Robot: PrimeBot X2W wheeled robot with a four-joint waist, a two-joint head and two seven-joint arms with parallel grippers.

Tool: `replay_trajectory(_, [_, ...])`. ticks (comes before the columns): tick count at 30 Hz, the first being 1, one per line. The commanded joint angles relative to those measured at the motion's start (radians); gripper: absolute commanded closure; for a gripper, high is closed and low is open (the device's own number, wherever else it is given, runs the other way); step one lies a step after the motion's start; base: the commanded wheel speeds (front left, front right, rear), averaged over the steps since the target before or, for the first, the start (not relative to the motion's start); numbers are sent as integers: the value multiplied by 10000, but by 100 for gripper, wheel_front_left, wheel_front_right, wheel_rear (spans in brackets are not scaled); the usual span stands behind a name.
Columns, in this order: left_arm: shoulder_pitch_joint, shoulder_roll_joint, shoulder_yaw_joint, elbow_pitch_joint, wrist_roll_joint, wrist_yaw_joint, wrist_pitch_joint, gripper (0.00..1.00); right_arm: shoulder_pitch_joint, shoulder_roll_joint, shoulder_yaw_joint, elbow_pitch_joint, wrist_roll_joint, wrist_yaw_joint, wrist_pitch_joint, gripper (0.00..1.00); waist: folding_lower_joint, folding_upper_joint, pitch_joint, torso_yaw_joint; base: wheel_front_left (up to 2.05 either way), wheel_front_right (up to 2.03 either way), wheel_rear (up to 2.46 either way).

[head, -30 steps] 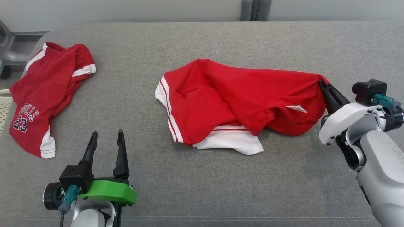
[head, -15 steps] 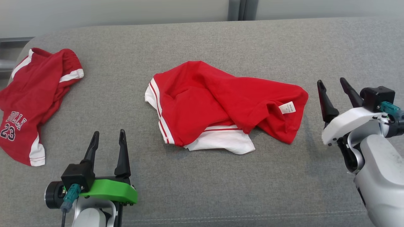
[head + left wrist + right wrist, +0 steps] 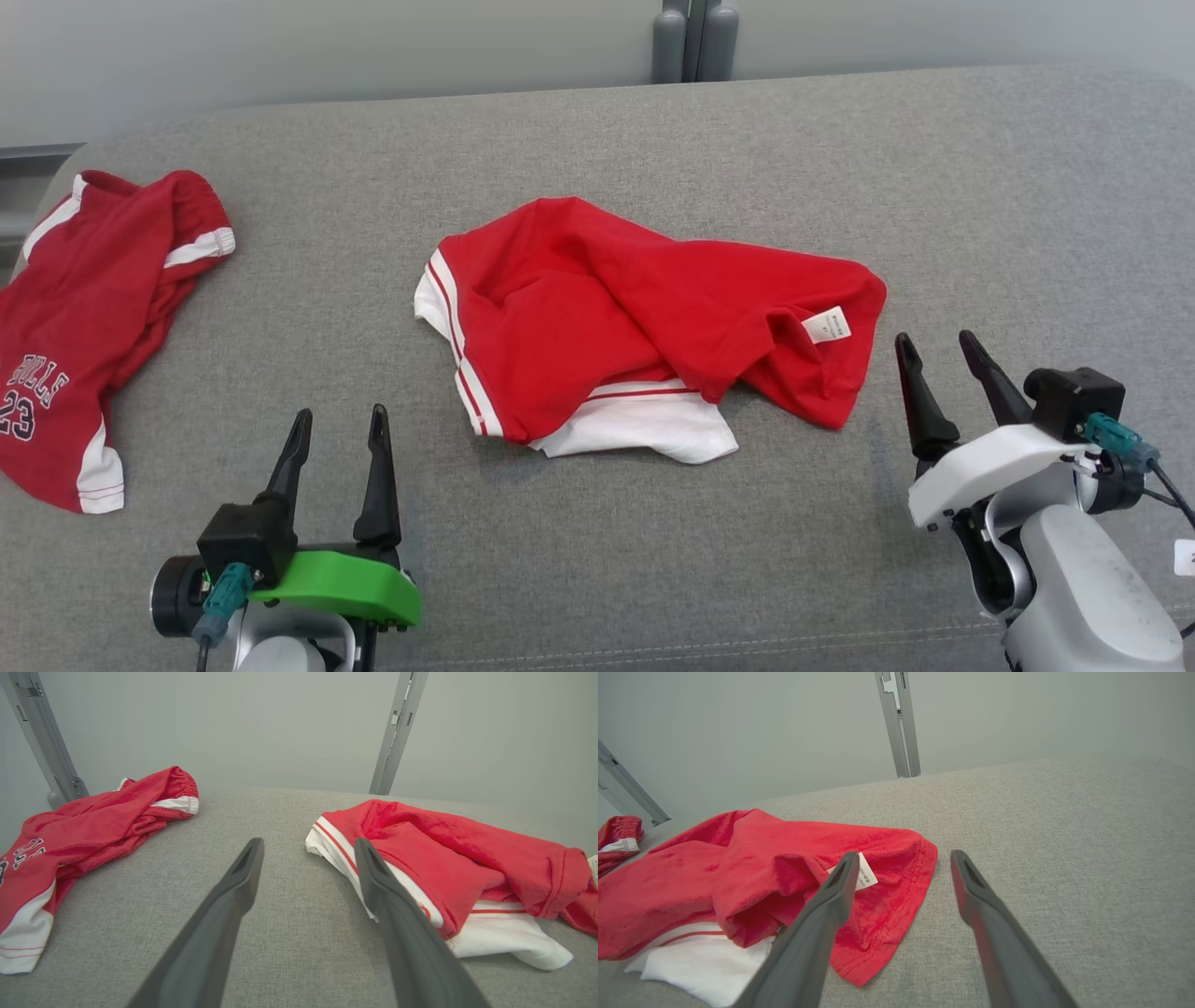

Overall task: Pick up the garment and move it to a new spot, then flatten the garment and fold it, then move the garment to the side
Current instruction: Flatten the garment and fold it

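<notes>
At the centre of the grey padded surface [image 3: 934,168] the red garment [image 3: 607,317] lies crumpled. A second red garment [image 3: 84,308], apparently shorts, lies at the left edge. Left gripper [image 3: 339,413] and right gripper [image 3: 934,338] stand near the front edge, both wide open, holding nothing.

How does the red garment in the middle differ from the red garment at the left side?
The left garment bears dark lettering and the number 23; the middle garment shows no print. The middle garment shows a white label; the left garment shows none. Both are red with white trim and lie crumpled on the grey surface.
</notes>
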Motion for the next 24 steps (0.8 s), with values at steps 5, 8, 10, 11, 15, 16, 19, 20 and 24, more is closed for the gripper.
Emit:
replay_trajectory(5, [315, 15, -215, 88, -111, -10, -31, 0, 612, 308, -276, -250, -176, 1, 75, 0, 0, 0, -98, -68, 0, 0, 0])
replay_trajectory(8, [404, 16, -439, 285, -173, -37, -31, 0, 868, 467, -398, -363, -274, 1, 130, 0, 0, 0, -136, -112, 0, 0, 0])
replay_trajectory(10, [436, 16, -672, 452, -195, -82, -29, 0, 976, 565, -458, -433, -350, 1, 161, 0, 0, 0, -148, -154, 0, 0, 0])
replay_trajectory(11, [435, 15, -808, 523, -228, -114, -31, 0, 1017, 609, -480, -469, -382, 1, 182, 0, 0, 0, -147, -176, 0, 0, 0])
replay_trajectory(15, [322, 19, -1279, 937, -395, -177, -28, 0, 1034, 720, -492, -613, -469, 1, 274, 0, 0, 0, -113, -299, 0, 0, 0])
replay_trajectory(16, [264, 19, -1424, 1077, -422, -210, -17, 0, 1020, 742, -496, -657, -476, 1, 280, 0, 0, 0, -94, -330, 0, 0, 0])
replay_trajectory(19, [-13, 21, -1757, 1560, -500, -273, -19, 0, 942, 810, -469, -749, -519, 1, 324, 0, 0, 0, -23, -455, 0, 0, 0])
replay_trajectory(20, [-88, 21, -1830, 1721, -540, -308, -19, 0, 917, 825, -450, -778, -535, 1, 344, 0, 0, 0, -1, -503, 0, 0, 0])
replay_trajectory(24, [-454, 23, -2052, 2434, -583, -392, -19, 0, 840, 893, -369, -851, -547, 1, 363, 0, 0, 0, 81, -790, 0, 0, 0])
